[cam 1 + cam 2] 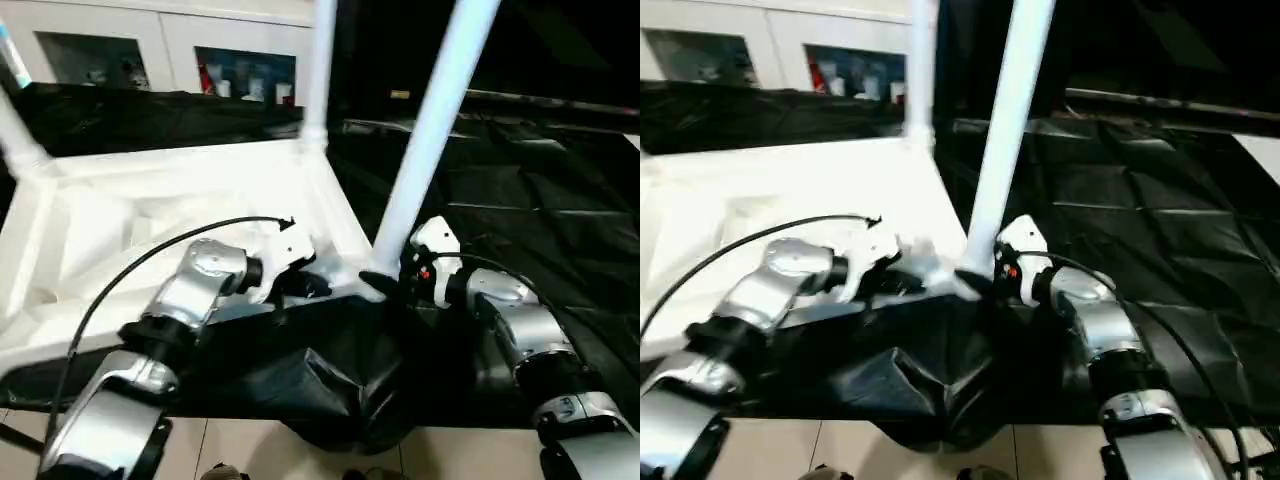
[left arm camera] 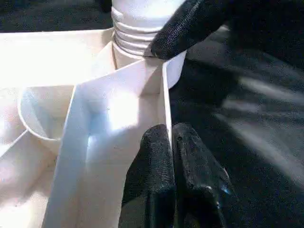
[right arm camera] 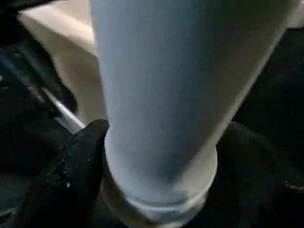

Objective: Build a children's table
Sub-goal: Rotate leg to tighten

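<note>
1. Left eye view gives us the tabletop (image 1: 150,215) lying upside down on the black-draped work table (image 1: 540,200), its ribbed underside facing up; we place everything else against this tabletop.
2. We see three legs rising from its corners. One stands at the far right corner (image 1: 318,70), one at the far left corner (image 1: 18,135), and the third leg (image 1: 430,130) stands at the near right corner, leaning away to the right.
3. Our left gripper (image 2: 170,142) sits at the tabletop's near edge, just beside the near right corner. In the left wrist view its two black fingers (image 2: 152,171) are pressed together on the thin upright wall of the tabletop, one finger on each side of it.
4. Our right gripper (image 3: 161,166) is at the foot of the near right leg, where the tube meets the corner socket. In the right wrist view one black finger (image 3: 71,166) stands on either side of the tube's base, and we cannot tell whether they press on it.
5. In the left wrist view a fingertip of the right gripper touches the ridged collar (image 2: 135,35) at that same leg's foot.
6. Beyond the tabletop's far edge we see white cabinets (image 1: 170,45).
</note>
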